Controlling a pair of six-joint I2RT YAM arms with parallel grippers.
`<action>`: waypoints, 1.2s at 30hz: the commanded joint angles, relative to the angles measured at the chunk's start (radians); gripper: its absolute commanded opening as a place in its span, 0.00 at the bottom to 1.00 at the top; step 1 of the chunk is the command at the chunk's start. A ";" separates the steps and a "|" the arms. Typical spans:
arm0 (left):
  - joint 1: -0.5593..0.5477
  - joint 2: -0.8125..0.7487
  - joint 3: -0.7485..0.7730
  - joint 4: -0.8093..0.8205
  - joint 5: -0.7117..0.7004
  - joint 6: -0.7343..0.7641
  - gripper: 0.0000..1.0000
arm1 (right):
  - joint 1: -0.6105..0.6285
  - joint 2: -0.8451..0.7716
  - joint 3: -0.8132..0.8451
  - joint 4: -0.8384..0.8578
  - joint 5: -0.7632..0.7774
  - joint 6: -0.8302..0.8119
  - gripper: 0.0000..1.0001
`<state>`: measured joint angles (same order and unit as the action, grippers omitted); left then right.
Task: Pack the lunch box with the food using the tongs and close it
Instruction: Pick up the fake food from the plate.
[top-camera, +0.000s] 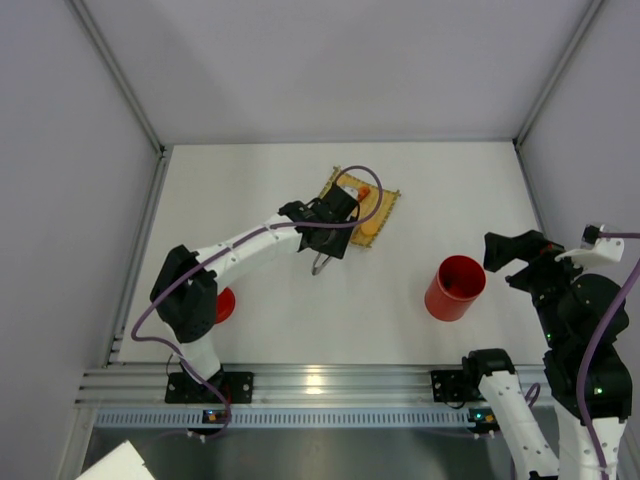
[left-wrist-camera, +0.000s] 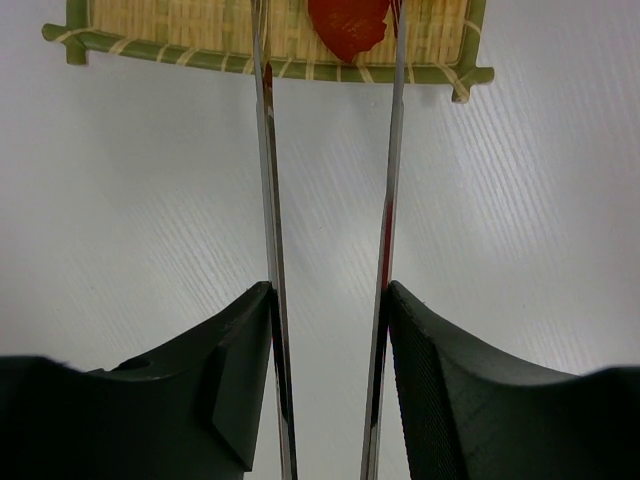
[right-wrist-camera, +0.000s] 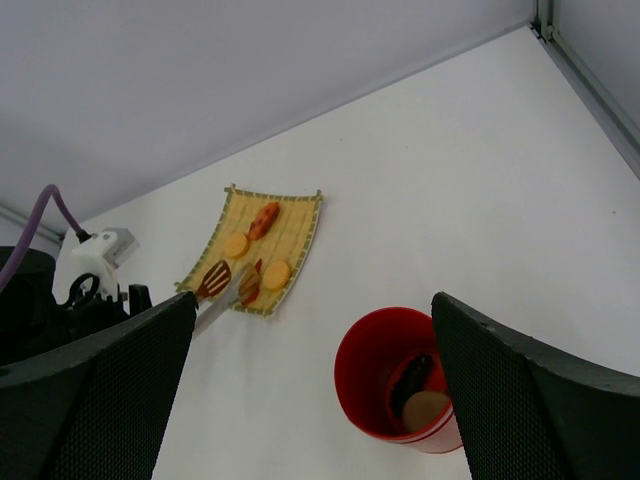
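Left pincer (left-wrist-camera: 330, 288) clamps one tongs (left-wrist-camera: 268, 200) astride one red food piece (left-wrist-camera: 345, 25); right pincer (right-wrist-camera: 315, 300) gapes beside one lunch box (right-wrist-camera: 365, 345), near tabletop's right edge, holding two food pieces (right-wrist-camera: 425, 408).

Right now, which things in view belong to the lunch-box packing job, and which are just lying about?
Job: lunch box, two pieces already inside; tongs, held in the left gripper; food on the woven mat; red lid by the left arm's base.
Just there: woven mat, only carrying the food; white sheet corner off the table, unclear.
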<state>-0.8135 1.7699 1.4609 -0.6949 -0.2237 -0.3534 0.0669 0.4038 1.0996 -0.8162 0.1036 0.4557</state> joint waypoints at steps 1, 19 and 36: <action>-0.004 -0.029 -0.013 0.008 0.006 -0.015 0.52 | -0.012 0.000 0.006 -0.003 -0.007 0.001 0.99; -0.009 -0.030 -0.025 0.011 0.017 -0.013 0.51 | -0.013 0.006 0.013 -0.003 -0.008 0.003 0.99; -0.009 -0.061 0.012 -0.006 -0.006 -0.010 0.36 | -0.012 0.000 0.006 -0.005 -0.010 0.006 1.00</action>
<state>-0.8192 1.7699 1.4414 -0.7002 -0.2070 -0.3649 0.0669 0.4038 1.0996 -0.8162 0.1032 0.4561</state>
